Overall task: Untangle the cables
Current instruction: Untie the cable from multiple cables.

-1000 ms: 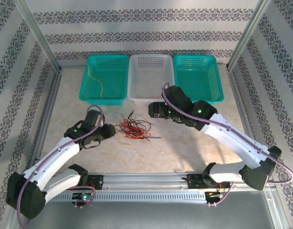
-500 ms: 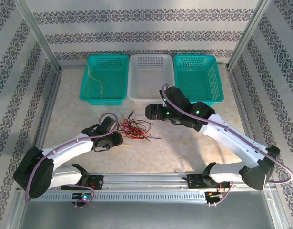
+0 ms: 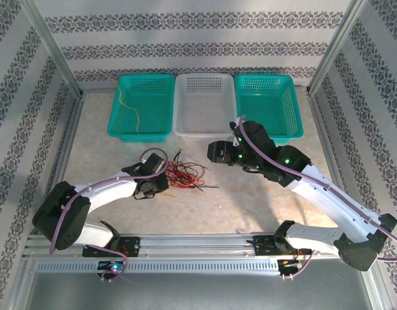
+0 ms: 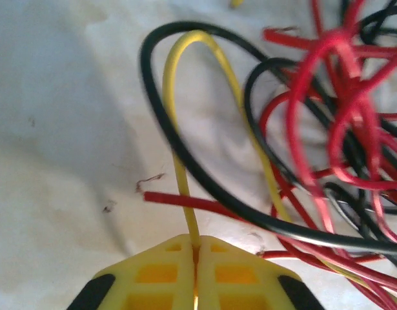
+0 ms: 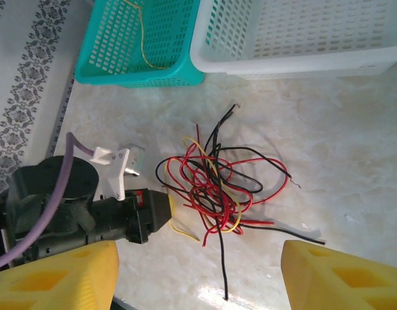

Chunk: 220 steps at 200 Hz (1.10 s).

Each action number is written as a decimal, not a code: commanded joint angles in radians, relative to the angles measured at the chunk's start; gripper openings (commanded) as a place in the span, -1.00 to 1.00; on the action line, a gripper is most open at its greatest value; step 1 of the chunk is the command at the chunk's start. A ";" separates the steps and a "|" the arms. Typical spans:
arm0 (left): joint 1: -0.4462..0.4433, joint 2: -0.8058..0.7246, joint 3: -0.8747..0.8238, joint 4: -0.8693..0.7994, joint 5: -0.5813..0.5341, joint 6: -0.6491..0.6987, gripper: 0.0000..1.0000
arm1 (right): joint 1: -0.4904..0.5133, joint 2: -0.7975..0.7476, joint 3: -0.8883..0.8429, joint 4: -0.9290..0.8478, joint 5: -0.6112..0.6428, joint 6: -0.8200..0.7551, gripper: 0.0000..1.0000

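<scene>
Yellow wire [image 4: 179, 161]: nipped between the closed jaws of the left gripper [image 4: 196, 248].
Pull: slowly, away from the heap, so the black wire [image 4: 145, 68] crossing it slides off.
Right gripper [image 5: 199, 252]: jaws wide apart, holding nothing.
Cables [image 3: 185, 174]: tangled on the table [image 3: 263, 194], near the baskets [image 3: 204, 77].
Red wires [image 4: 327, 58]: may snag.

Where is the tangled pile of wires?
In the top view, the cables lie on the table left of centre, just right of the left gripper.
</scene>
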State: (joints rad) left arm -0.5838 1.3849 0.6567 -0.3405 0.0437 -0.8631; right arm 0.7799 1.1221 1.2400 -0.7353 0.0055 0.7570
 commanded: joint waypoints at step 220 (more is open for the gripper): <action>-0.070 -0.185 0.569 -0.367 0.264 0.354 -1.00 | 0.021 0.186 0.062 0.165 -0.267 -0.128 0.66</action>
State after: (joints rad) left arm -0.6411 1.1755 1.2549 -0.8272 0.2649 -0.4767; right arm 0.7765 1.2892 1.3285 -0.6376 -0.1913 0.6460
